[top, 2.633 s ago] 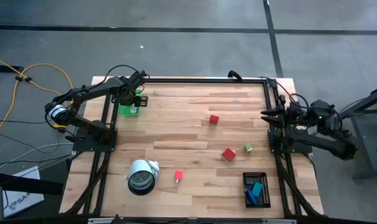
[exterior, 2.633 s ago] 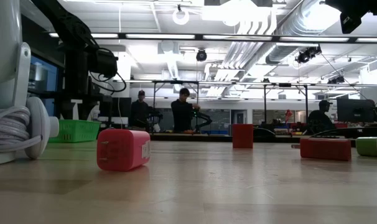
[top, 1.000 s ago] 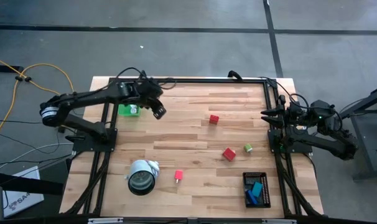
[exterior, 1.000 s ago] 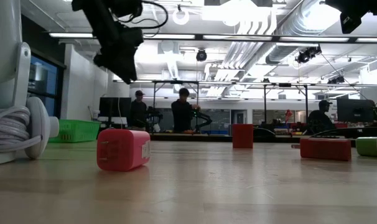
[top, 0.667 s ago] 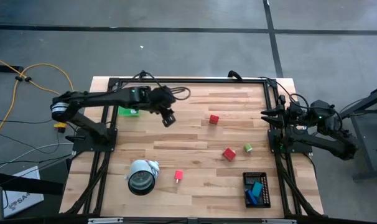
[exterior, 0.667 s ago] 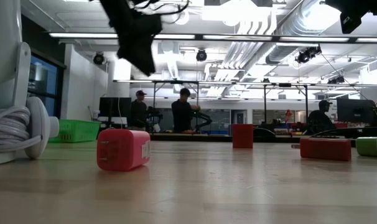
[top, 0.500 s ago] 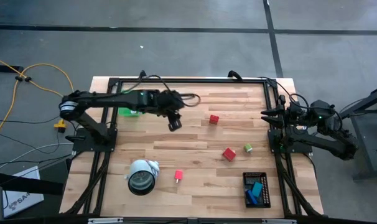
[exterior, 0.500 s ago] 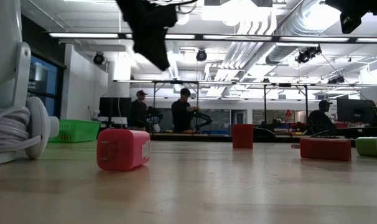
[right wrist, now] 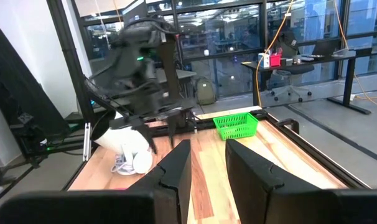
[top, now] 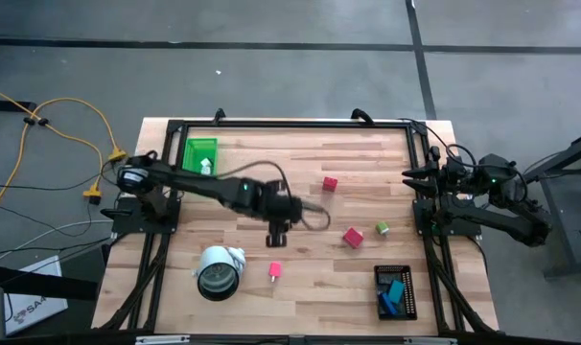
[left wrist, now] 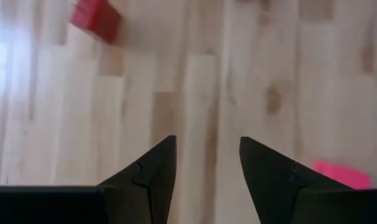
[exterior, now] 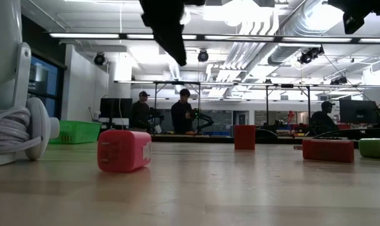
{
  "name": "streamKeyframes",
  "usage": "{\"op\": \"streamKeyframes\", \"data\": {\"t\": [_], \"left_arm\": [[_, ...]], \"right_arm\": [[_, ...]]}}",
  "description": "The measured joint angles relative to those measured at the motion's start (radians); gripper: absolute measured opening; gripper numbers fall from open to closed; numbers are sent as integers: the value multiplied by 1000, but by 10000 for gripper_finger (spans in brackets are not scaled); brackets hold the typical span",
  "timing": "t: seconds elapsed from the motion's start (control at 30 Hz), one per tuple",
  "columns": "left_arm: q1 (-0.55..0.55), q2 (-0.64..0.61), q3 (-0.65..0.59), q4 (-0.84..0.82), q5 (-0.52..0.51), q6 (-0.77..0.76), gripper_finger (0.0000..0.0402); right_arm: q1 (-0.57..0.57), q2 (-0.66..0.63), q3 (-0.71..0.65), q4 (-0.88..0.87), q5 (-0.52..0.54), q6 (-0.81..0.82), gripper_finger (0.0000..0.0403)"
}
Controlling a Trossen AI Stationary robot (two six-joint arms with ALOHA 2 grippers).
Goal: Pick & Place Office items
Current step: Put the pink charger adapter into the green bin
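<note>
1. High view: the left claw (top: 277, 237) hangs over the middle of the tabletop (top: 300, 168), just above the pink block (top: 275, 271) and carrying nothing. Two red blocks (top: 329, 183) (top: 352, 237) and a green cube (top: 382, 228) lie loose to its right, the cube close beside one of them. The green tray (top: 199, 155) at the far left corner holds one white bit (top: 205, 167); the black tray (top: 396, 291) at the near right corner holds blue and teal bits (top: 394, 290). The right claw (top: 411, 178) waits at the right edge.

2. Low view: the pink block (exterior: 124, 150) sits flat on the wood with square faces, so it is probably light and rigid; a pinch across two opposite flat sides should hold. A red block (exterior: 244, 136) stands upright farther back, another (exterior: 328, 150) lies flat, and the green cube (exterior: 374, 147) is at the right edge.

3. Left wrist view: the claw's fingers (left wrist: 151, 172) are spread partway with bare wood between them. The pink block (left wrist: 341, 174) lies just beside one fingertip and a red block (left wrist: 97, 17) lies well ahead.

4. Right wrist view: the right claw's fingers (right wrist: 176, 163) are close together with nothing between them. The green tray (right wrist: 236, 125) shows across the tabletop; its contents cannot be made out here.
</note>
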Motion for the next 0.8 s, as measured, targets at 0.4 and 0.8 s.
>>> {"op": "streamKeyframes", "data": {"t": [0.4,0.8], "left_arm": [[-187,85,35,-71,-34,-97,168],[-270,133,35,-68,1,-175,168]], "right_arm": [[0,0,0,0,0,0,87],[0,0,0,0,0,0,87]]}}
